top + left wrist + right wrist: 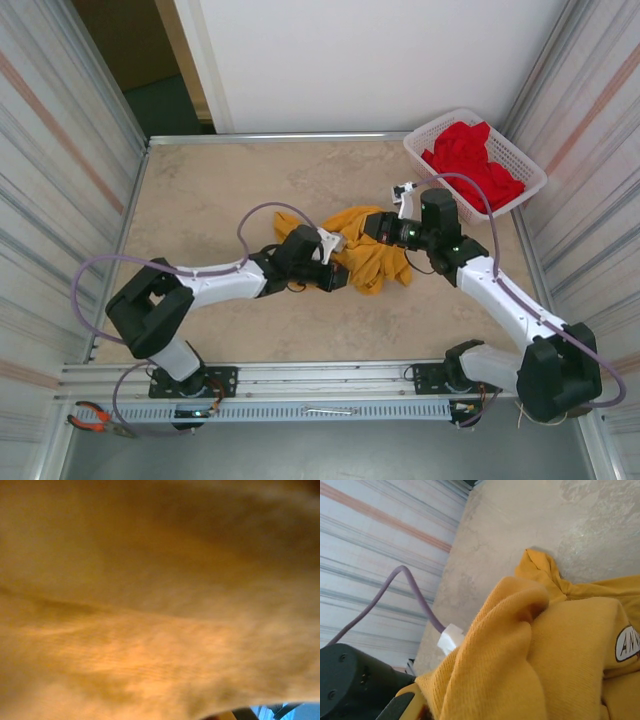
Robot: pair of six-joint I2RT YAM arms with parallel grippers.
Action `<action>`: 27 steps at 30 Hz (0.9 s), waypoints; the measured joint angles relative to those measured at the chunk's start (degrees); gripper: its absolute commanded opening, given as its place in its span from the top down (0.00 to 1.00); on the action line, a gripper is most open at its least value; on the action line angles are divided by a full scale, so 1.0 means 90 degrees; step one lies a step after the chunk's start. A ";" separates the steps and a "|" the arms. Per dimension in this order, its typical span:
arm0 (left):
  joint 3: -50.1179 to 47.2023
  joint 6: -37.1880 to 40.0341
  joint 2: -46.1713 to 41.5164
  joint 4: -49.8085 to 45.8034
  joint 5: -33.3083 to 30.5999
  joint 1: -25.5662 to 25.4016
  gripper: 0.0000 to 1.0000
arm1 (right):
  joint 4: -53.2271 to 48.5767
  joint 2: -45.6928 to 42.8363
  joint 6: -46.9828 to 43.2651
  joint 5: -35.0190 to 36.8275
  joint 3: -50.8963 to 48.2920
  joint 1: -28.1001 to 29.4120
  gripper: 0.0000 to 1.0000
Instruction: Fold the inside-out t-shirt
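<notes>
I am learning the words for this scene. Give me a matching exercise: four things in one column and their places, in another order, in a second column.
Things:
1. t-shirt
2. red garment
3. basket
4. pliers

Places:
A. inside the basket
B. far right corner of the table
C. bunched in the middle of the table, between the arms
D. near left corner, in front of the rail

Pairs: 1-C, 2-A, 3-B, 4-D
</notes>
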 measured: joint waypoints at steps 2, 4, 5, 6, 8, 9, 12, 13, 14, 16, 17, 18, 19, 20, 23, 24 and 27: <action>-0.0010 0.0002 -0.0092 -0.0041 -0.0034 0.0049 0.84 | -0.0012 -0.0066 -0.0002 0.0005 0.0000 0.0000 0.97; -0.0070 0.0039 -0.0379 -0.0138 -0.0085 0.0109 0.77 | -0.0051 -0.0109 -0.0005 0.0005 0.0000 0.0000 0.97; -0.0097 0.0066 -0.0612 -0.0226 -0.0131 0.0151 0.73 | -0.0073 -0.0119 -0.0007 0.0005 0.0000 0.0000 0.97; -0.0109 0.0092 -0.0869 -0.0325 -0.0180 0.0185 0.68 | -0.0100 -0.0119 -0.0010 0.0007 0.0000 0.0000 0.97; -0.0112 0.0143 -0.1467 -0.0437 -0.0313 0.0243 0.62 | -0.0153 -0.0119 -0.0012 0.0007 -0.0002 0.0000 0.97; -0.0109 0.0158 -0.1775 -0.0461 -0.0362 0.0284 0.59 | -0.0158 -0.0119 -0.0012 0.0007 -0.0002 0.0000 0.97; -0.0058 0.0209 -0.2395 -0.0505 -0.0486 0.0420 0.56 | -0.0158 -0.0119 -0.0012 0.0007 -0.0002 0.0000 0.97; -0.0002 0.0214 -0.2460 -0.0522 -0.0495 0.0471 0.56 | -0.0160 -0.0119 -0.0012 0.0007 -0.0002 0.0000 0.97; 0.0095 0.0219 -0.2465 -0.0529 -0.0495 0.0537 0.56 | -0.0165 -0.0119 -0.0012 0.0007 -0.0002 0.0000 0.97; 0.0308 0.0265 -0.2324 -0.0537 -0.0495 0.0627 0.56 | -0.0172 -0.0119 -0.0012 0.0007 -0.0002 0.0000 0.97; 0.0444 0.0289 -0.2193 -0.0549 -0.0491 0.0665 0.56 | -0.0175 -0.0119 -0.0012 0.0007 -0.0002 0.0000 0.97; 0.0576 0.0311 -0.2050 -0.0551 -0.0466 0.0687 0.55 | -0.0175 -0.0119 -0.0012 0.0007 -0.0002 0.0000 0.97; 0.0721 0.0323 -0.1877 -0.0549 -0.0427 0.0690 0.56 | -0.0175 -0.0119 -0.0012 0.0007 -0.0002 0.0000 0.98; 0.0845 0.0340 -0.1710 -0.0542 -0.0367 0.0687 0.55 | -0.0177 -0.0119 -0.0012 0.0007 -0.0002 0.0000 0.98; 0.1056 0.0415 -0.1326 -0.0520 -0.0206 0.0658 0.55 | -0.0202 -0.0119 -0.0012 0.0010 -0.0002 0.0000 0.98; 0.1076 0.0432 -0.1253 -0.0520 -0.0168 0.0648 0.55 | -0.0204 -0.0119 -0.0012 0.0010 -0.0002 0.0000 0.98; 0.1083 0.0457 -0.1090 -0.0517 -0.0075 0.0568 0.54 | -0.0209 -0.0126 -0.0015 0.0015 -0.0002 0.0000 0.98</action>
